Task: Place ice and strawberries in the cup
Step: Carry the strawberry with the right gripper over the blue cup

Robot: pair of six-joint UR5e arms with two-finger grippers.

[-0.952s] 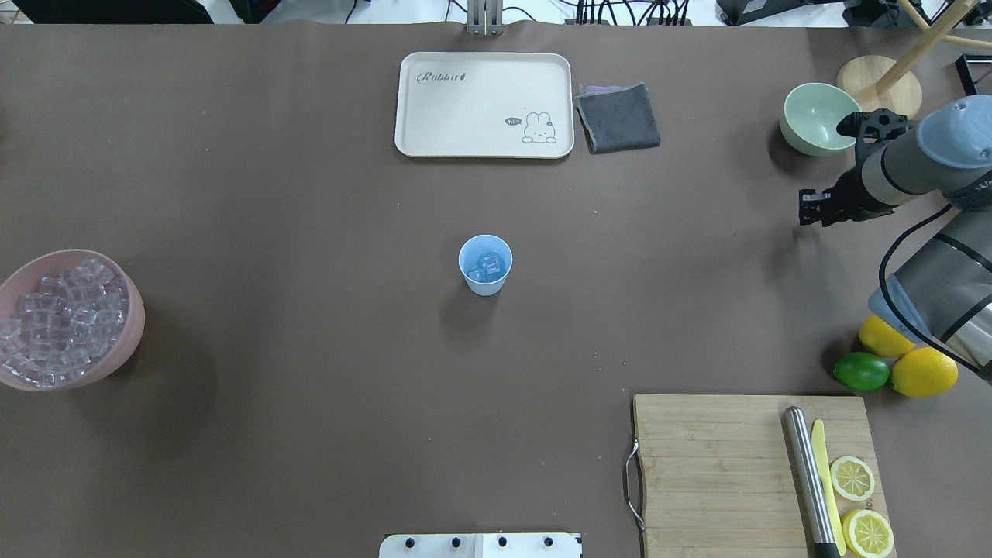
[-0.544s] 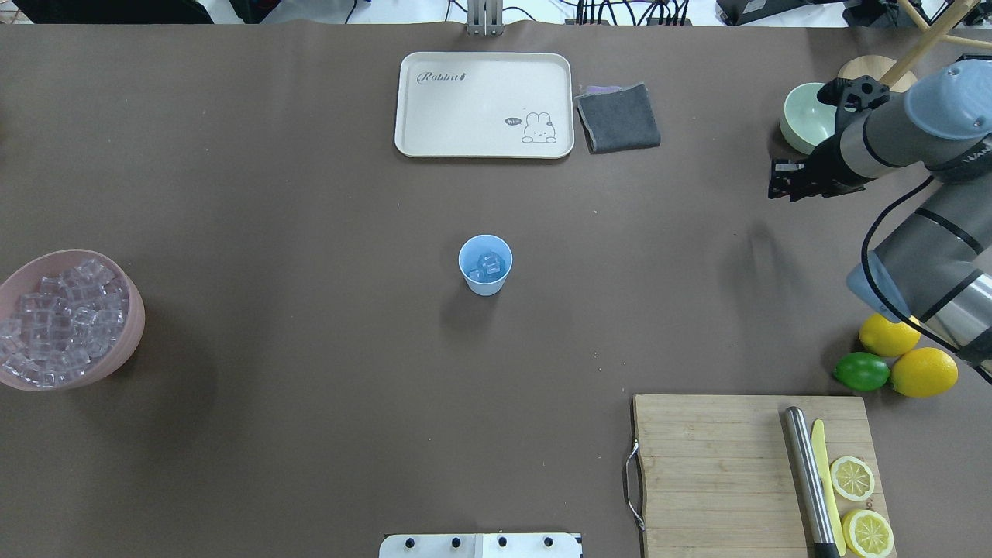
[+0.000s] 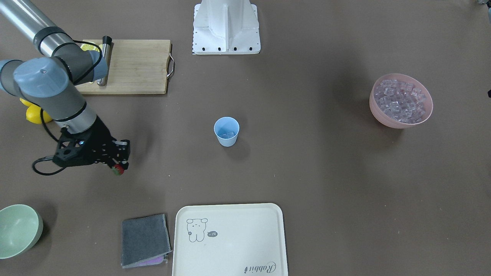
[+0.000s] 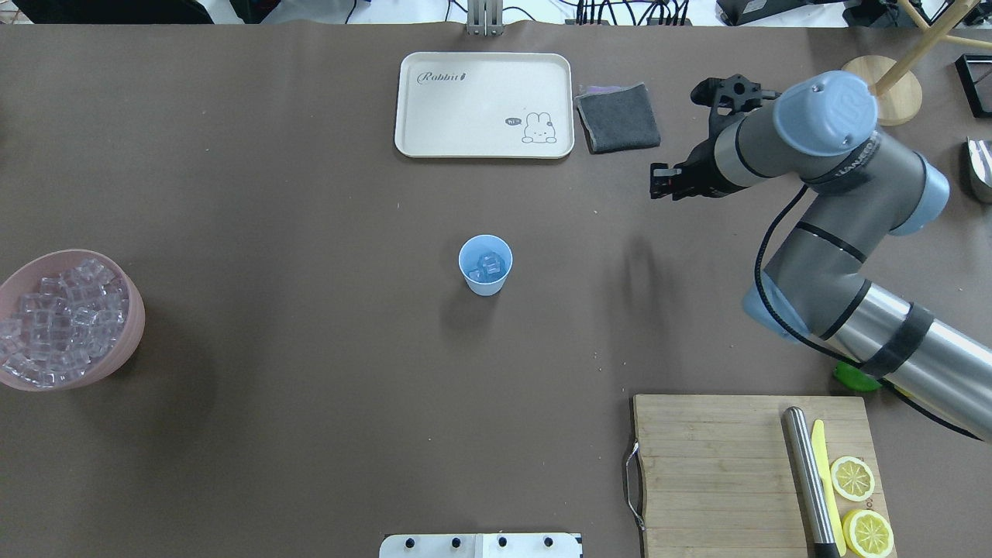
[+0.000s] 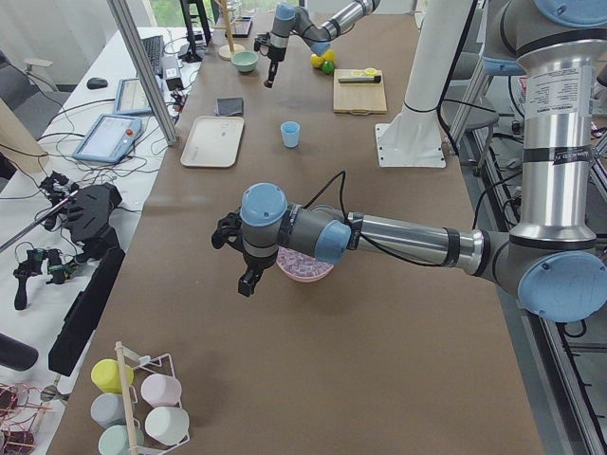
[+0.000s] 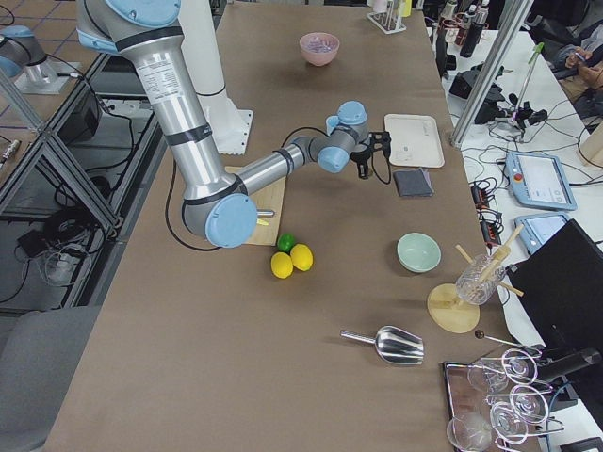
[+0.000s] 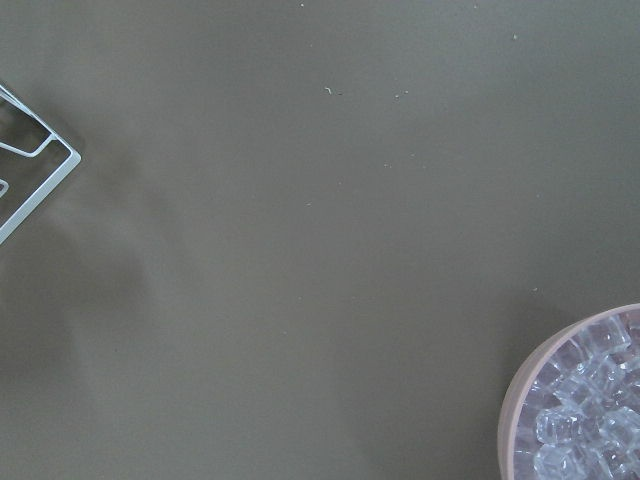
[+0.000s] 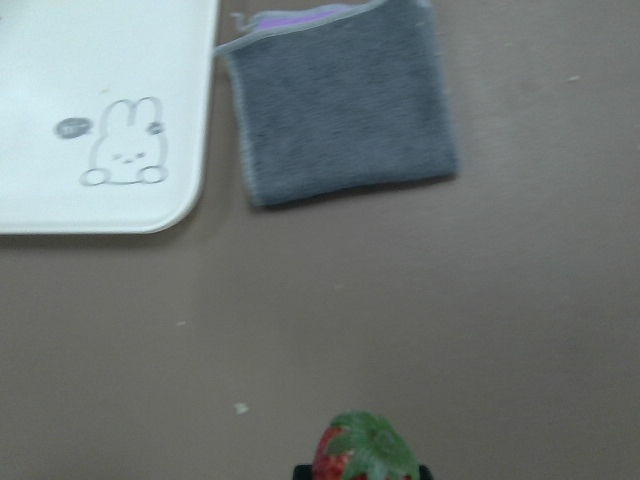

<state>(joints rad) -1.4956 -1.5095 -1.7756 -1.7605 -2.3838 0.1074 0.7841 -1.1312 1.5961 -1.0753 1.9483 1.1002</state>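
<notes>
1. Near the middle of the desk (image 4: pixel 310 194) stands the cup (image 4: pixel 486 280), upright; a few cubes of ice (image 4: pixel 487 266) lie inside it; nothing touches it.
2. Right gripper (image 4: pixel 660 183) hangs above the desk on the robot's right, well apart from the cup; it is clenched on the strawberry (image 3: pixel 118 170), which sits at its fingertips, clear of the desk; the right wrist view shows the strawberry's green top facing the camera at the lower edge.
3. Beyond that gripper lies the grey cloth (image 4: pixel 618 116); just beside it is the cream tray (image 4: pixel 484 105), a rabbit drawn in one corner.
4. Pink bowl (image 4: pixel 136 325) sits at the desk's left end, heaped with more ice; it is well apart from the cup.
5. Left gripper (image 5: pixel 247 282) hangs above the desk just beside the pink bowl and shows only in the exterior left view; I cannot tell whether it is released or clenched; the left wrist view shows bare desk and the bowl's rim in the lower right corner.
6. Wooden board (image 4: pixel 713 465) lies at the right front, carrying a steel tool (image 4: pixel 806 473) and two lemon halves (image 4: pixel 852 478); a lime (image 4: pixel 851 378) peeks out behind the right arm; a green bowl (image 3: pixel 17 230) stands at the right far corner.
</notes>
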